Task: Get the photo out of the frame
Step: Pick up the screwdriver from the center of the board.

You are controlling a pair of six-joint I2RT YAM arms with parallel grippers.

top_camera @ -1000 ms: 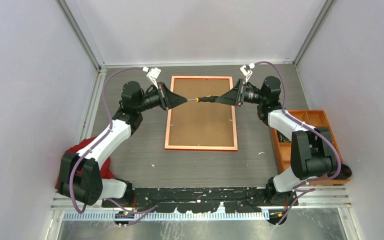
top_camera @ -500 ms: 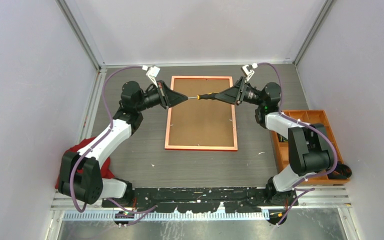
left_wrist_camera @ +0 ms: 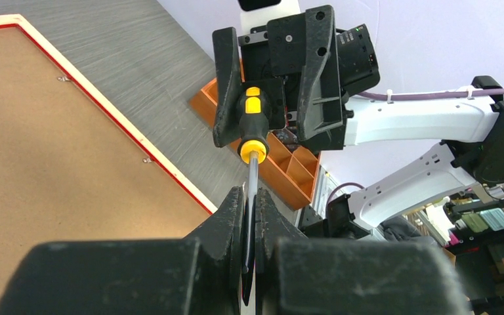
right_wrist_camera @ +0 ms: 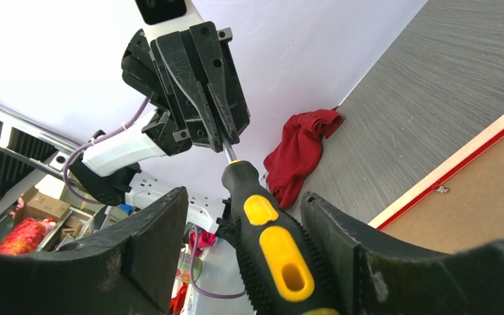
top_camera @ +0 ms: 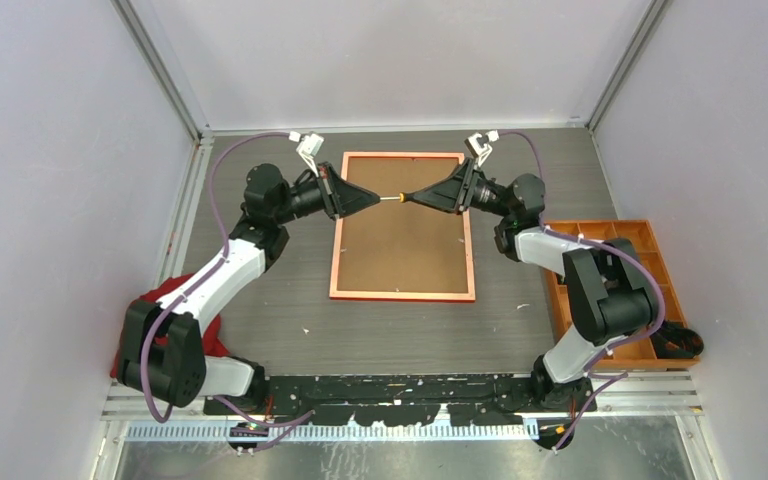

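Note:
The red frame (top_camera: 401, 296) lies face down, its brown backing board (top_camera: 400, 240) up; it also shows in the left wrist view (left_wrist_camera: 138, 141). The photo is hidden. A black-and-yellow screwdriver (top_camera: 392, 198) hangs level above the frame's far part. My left gripper (top_camera: 370, 199) is shut on its metal shaft (left_wrist_camera: 252, 177). My right gripper (top_camera: 407, 197) is open around the handle (right_wrist_camera: 269, 243); the handle rests against one finger (right_wrist_camera: 341, 230), with a gap to the other.
An orange compartment tray (top_camera: 560, 300) stands at the right. A red cloth (top_camera: 145, 300) lies at the left by the left arm's base. Small metal tabs (left_wrist_camera: 147, 159) hold the board along the frame's rim.
My right gripper has slid left along the screwdriver handle toward the left gripper, covering most of the handle. The left gripper and the frame have stayed in place.

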